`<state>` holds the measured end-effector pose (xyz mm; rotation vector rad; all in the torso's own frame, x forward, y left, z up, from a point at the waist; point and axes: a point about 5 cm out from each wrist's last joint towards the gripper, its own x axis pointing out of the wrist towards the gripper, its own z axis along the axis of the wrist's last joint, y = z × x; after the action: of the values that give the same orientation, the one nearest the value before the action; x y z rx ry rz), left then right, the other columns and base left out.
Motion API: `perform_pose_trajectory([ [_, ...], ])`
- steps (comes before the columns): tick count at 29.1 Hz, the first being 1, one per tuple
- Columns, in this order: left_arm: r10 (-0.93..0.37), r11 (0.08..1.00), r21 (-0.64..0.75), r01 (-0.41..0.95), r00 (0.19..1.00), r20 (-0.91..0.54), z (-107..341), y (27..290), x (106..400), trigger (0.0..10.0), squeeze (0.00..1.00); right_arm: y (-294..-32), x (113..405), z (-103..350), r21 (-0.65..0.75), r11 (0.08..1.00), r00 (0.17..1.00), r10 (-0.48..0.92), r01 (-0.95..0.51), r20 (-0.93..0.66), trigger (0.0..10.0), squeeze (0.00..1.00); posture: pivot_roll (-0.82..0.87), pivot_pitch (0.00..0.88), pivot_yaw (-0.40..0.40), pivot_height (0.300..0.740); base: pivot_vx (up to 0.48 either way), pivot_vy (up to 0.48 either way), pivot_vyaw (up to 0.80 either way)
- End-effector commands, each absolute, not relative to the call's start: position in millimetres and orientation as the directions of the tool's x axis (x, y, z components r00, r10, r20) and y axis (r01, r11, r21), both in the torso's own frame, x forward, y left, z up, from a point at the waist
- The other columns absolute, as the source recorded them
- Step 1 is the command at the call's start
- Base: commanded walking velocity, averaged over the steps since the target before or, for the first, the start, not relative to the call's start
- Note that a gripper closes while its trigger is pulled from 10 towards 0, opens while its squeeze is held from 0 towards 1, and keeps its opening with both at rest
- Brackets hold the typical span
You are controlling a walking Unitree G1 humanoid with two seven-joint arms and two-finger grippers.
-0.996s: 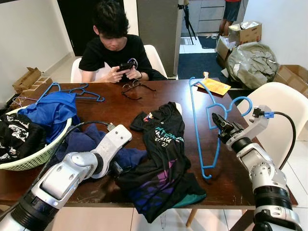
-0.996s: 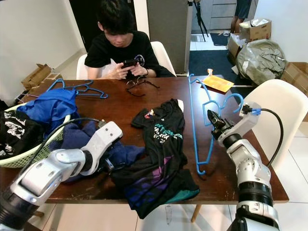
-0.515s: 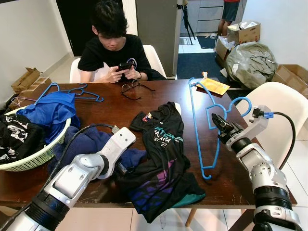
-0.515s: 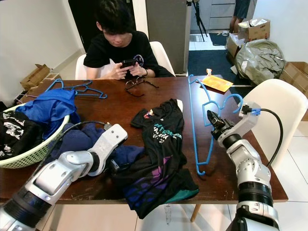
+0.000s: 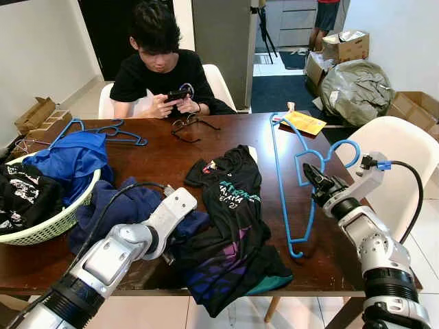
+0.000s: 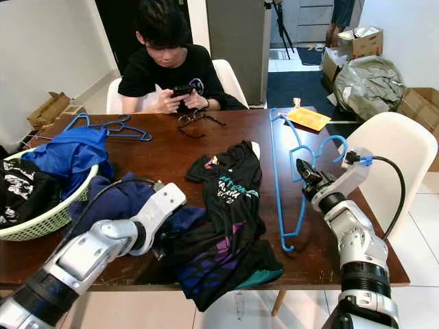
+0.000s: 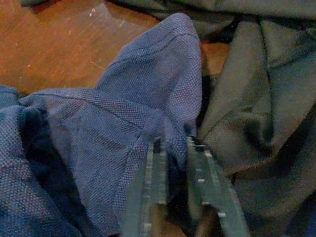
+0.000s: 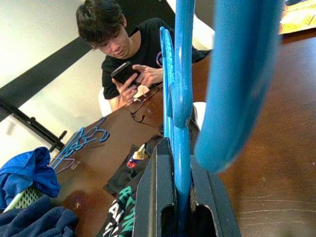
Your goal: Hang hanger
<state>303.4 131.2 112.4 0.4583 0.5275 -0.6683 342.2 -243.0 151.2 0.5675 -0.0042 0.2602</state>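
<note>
At the right of the frame, the right gripper (image 5: 309,173) is clamped on the blue hanger (image 5: 280,179) near its hook, its two black fingers (image 8: 157,197) pressed against the plastic from both sides. The hanger stands lifted and tilted over the right part of the brown wooden table (image 5: 158,154): its hook curls at the right beside the gripper, one long arm runs up toward the far edge near a yellow packet (image 5: 304,123), and the other end dips down toward the table at the lower centre-right.

In the lower left, the left gripper (image 7: 177,148) reaches in over the table to the heap of clothes. Its fingers are slightly open at a fold of a navy blue garment (image 5: 116,205), which lies bunched just beside a black T-shirt (image 5: 230,233) with teal lettering, spread across the middle of the table and hanging over the near edge.

At the left edge, a pale green laundry basket (image 5: 58,219) holds a bright blue garment (image 5: 72,159) and dark clothes. Behind it, in the upper left of the table, more blue hangers (image 5: 110,130) lie flat. A person (image 5: 163,75) in a black shirt sits at the far side, holding a phone, with a pair of glasses (image 5: 188,127) on the table in front of them. A white chair (image 5: 401,157) stands at the right.
</note>
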Motion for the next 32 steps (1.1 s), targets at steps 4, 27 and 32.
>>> perform_pose_trajectory([
  [4,-0.422,0.701,0.255,0.666,0.676,-0.604,111,143,305,0.0,0.0,-244,341,152,0.54,0.806,0.968,0.237,-0.242,0.08,10.0,0.0,0.0,0.0,0.042,0.735,0.0,0.0,0.0],
  [27,-0.586,0.742,0.498,0.45,0.796,0.153,398,184,336,0.0,0.0,-236,348,150,0.564,0.789,0.968,0.234,-0.244,0.092,10.0,0.0,0.05,0.0,0.055,0.735,0.0,0.0,0.0],
  [32,-0.55,0.763,0.552,0.336,0.786,0.283,452,195,329,0.0,0.0,-236,349,148,0.567,0.787,0.969,0.229,-0.241,0.094,10.0,0.0,0.05,0.0,0.063,0.735,0.0,0.0,0.0],
])
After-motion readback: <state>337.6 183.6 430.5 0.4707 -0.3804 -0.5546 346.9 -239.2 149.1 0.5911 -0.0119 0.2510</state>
